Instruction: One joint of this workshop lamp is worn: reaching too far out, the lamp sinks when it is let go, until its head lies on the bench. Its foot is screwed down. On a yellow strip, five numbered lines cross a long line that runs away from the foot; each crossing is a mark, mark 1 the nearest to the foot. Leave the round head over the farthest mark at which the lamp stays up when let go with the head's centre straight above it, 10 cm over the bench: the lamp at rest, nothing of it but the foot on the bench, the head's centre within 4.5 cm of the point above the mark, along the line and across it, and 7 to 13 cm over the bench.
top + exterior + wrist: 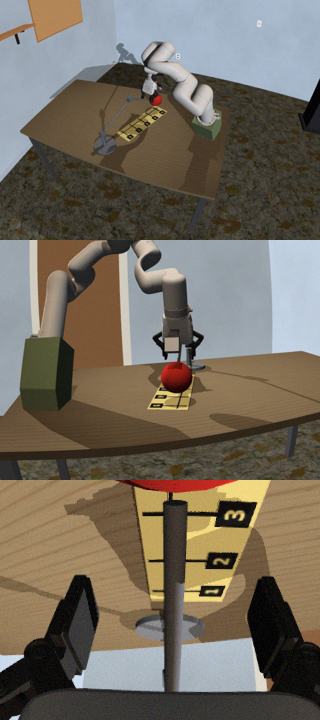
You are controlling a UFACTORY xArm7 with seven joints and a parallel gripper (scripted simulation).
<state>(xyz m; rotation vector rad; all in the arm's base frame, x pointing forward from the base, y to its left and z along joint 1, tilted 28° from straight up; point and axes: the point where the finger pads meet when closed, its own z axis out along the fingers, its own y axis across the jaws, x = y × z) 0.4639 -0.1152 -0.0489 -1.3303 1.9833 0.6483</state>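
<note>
We see our black two-fingered gripper [172,622] spread wide and holding nothing, its fingers well clear on either side of the lamp's thin grey rod [175,574]. The round red lamp head [176,377] hangs just below and ahead of it, above the yellow numbered strip [184,400] on the wooden bench [232,400].

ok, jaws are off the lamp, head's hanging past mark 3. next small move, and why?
Probably hold the gripper where it is, jaws wide either side of the rod, and watch. The red head hangs clear of the yellow strip, unsupported, so whether this mark holds is undecided; the jaws can re-clamp if it sinks.
</note>
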